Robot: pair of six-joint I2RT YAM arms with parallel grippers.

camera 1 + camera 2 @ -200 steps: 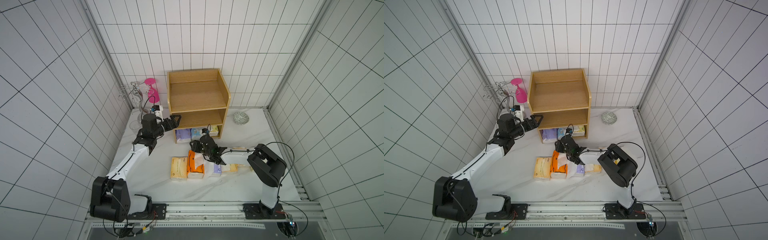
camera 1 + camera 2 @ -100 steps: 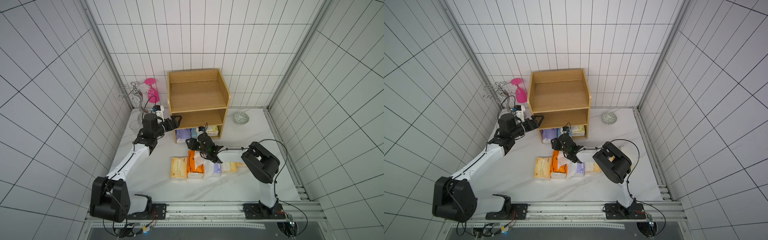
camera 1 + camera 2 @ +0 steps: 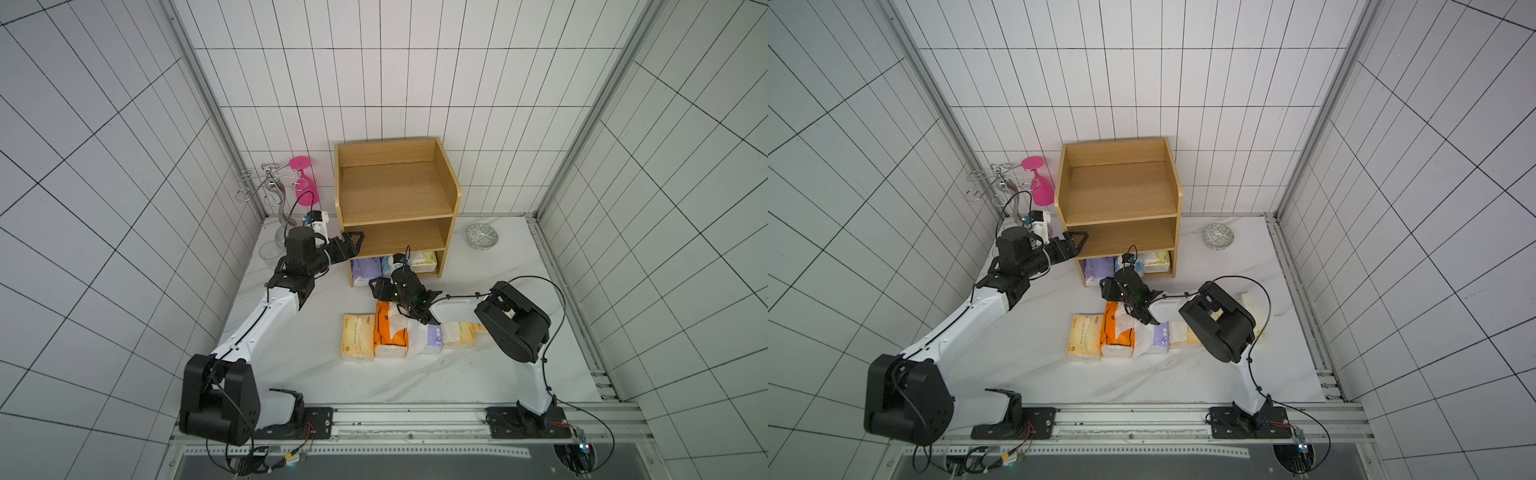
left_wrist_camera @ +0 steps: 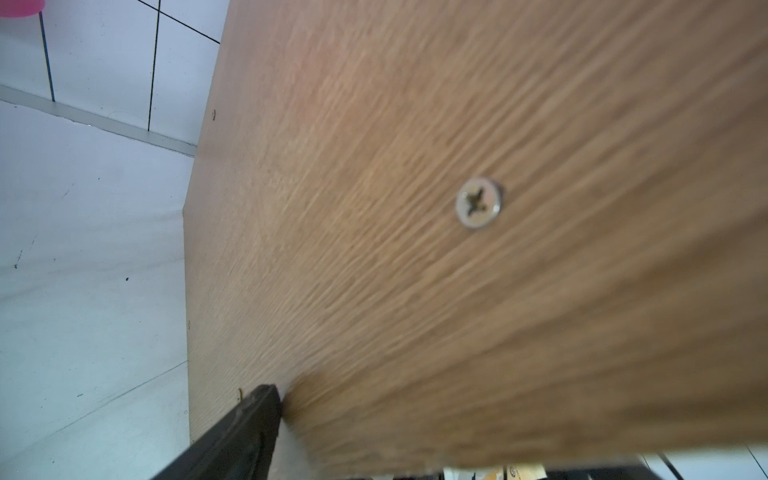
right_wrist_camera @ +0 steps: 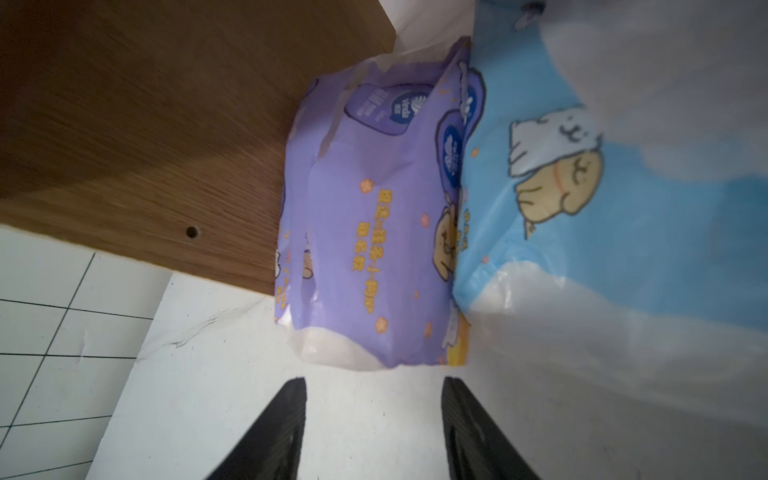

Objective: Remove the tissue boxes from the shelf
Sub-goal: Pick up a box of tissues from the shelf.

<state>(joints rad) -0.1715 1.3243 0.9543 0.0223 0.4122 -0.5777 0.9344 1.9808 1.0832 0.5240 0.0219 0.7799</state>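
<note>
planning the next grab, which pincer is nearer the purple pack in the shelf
Right. The right pincer is open just before the purple pack; the left pincer is open by the shelf's side panel higher up.

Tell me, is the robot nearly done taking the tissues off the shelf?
Past the middle, it seems. Done: the shelf has its top two tiers bare, and a row of packs lies on the table. In hand: nothing yet; the right gripper is open, facing the purple pack. Left: purple pack, blue pack and cream pack in the bottom tier.
</note>
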